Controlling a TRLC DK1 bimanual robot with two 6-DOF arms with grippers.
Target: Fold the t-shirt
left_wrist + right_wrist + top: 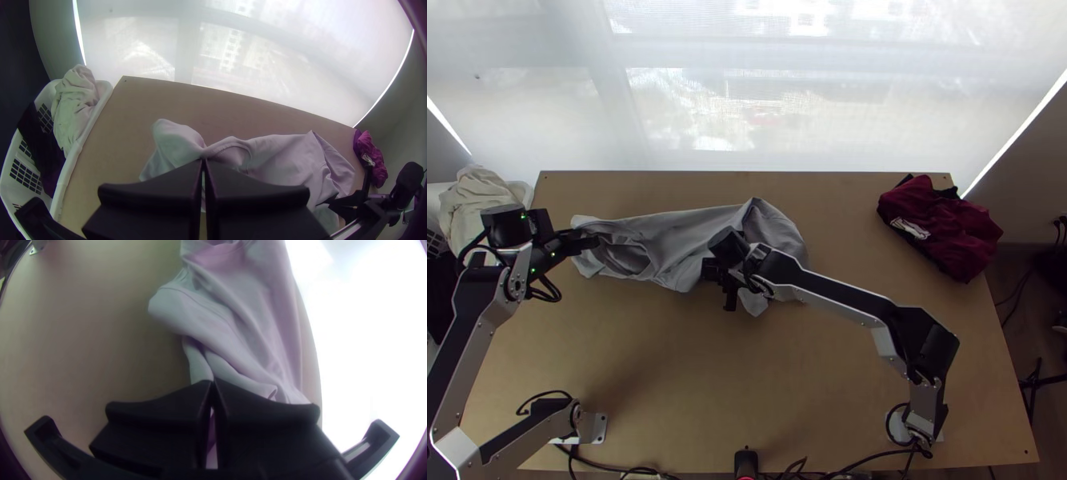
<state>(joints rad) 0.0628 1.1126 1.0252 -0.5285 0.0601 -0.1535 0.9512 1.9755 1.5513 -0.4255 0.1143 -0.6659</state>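
"Taking the wooden table point(659, 360) as a clock face, with the roller blind point(827, 112) beyond twelve, where is the grey t-shirt point(683, 232)?"

"It stretches from ten o'clock across to about one, rumpled and uneven, with loose folds at the one o'clock end and a hollow bunch near ten."

"And the left gripper point(589, 238)?"

"At ten o'clock, over that bunched end. Its fingers are together, clamped on a pinch of the fabric; creases run into the tips, right beside a curved seam point(247, 153)."

"What about the right gripper point(717, 272)?"

"Between ten and eleven, closer to the middle of the dial, its arm reaching across from the base at five. The tips meet at the shirt's near side. Some cloth is caught between them."

"Anything else on the table?"

"A crumpled burgundy garment point(947, 228) at two o'clock, by the corner, with a pale patch on it."

"And off the table?"

"Out past ten, beside the edge, stands a white laundry basket point(89, 129). Cream cloth point(479, 200) is heaped in it, on its twelve o'clock side, and dark fabric point(40, 151) lies next to that."
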